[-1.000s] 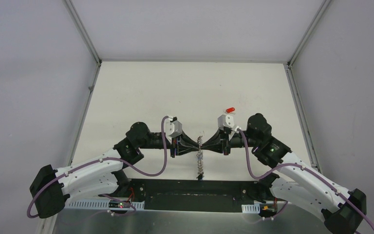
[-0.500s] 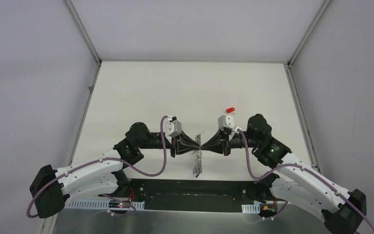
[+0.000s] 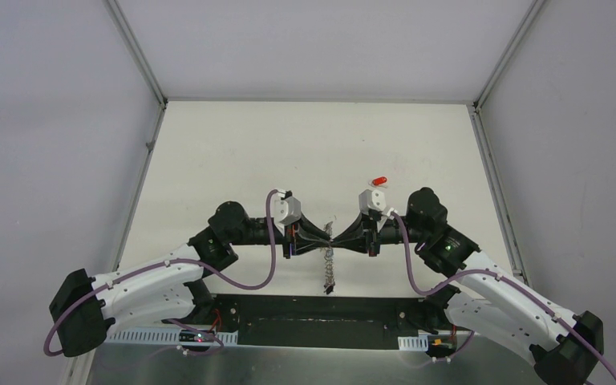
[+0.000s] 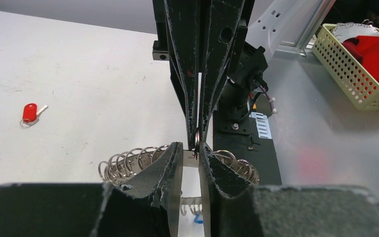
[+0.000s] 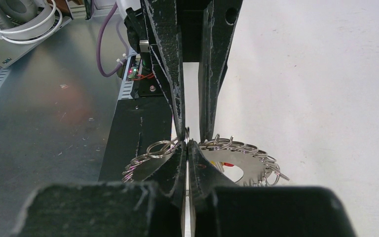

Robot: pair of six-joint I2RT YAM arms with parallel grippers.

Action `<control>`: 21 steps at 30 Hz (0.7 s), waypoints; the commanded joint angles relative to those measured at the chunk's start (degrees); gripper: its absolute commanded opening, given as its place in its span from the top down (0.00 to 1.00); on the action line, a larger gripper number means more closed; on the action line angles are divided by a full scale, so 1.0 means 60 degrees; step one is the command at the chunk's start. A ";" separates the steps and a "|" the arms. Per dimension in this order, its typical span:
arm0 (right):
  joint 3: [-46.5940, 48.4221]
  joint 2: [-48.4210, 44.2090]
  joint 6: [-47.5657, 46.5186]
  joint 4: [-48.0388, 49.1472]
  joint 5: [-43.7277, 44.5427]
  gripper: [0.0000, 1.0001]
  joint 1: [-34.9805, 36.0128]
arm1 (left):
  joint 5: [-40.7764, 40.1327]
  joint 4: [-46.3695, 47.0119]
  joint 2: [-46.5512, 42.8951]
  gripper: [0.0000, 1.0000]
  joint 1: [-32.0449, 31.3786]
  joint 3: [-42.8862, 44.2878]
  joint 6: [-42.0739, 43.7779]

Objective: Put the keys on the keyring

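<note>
Found keyring [image 3: 330, 269] hanging edge-on at table's 6 o'clock, right gripper [image 5: 187, 148] clamped shut on a rim loop, left gripper [image 4: 191, 153] narrowly parted opposite. Judged it stiff, weighty, loops slippery; flat rim safer hold.

Your fingers [image 3: 311, 235] meet tip to tip at the keyring [image 3: 330, 269], blocking the middle; the far worktop [image 3: 289, 144] lies open, bar the red key [image 3: 379, 180].

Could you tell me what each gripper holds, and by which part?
The right gripper pinches the keyring by one wire loop at its rim; whether the left gripper holds anything cannot be told.
</note>
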 commanded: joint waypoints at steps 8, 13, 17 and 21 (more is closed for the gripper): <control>0.0105 -0.0260 0.0096 0.0720 -0.0217 1.00 -0.0003 | -0.0130 0.0057 0.0379 1.00 -0.0218 0.0469 0.0140; 0.0081 -0.0281 0.0143 0.0673 -0.0059 1.00 -0.0003 | -0.0590 -0.0508 -0.0076 1.00 -0.0217 0.0544 0.0316; 0.0108 -0.0408 0.0220 0.0636 0.0315 0.64 -0.0006 | -0.1097 -0.1723 -0.0452 1.00 -0.0207 0.1016 0.0441; 0.0259 -0.0439 0.0277 0.0730 0.0633 0.49 -0.0003 | -0.1396 -0.3332 -0.0432 1.00 -0.0211 0.1775 0.0501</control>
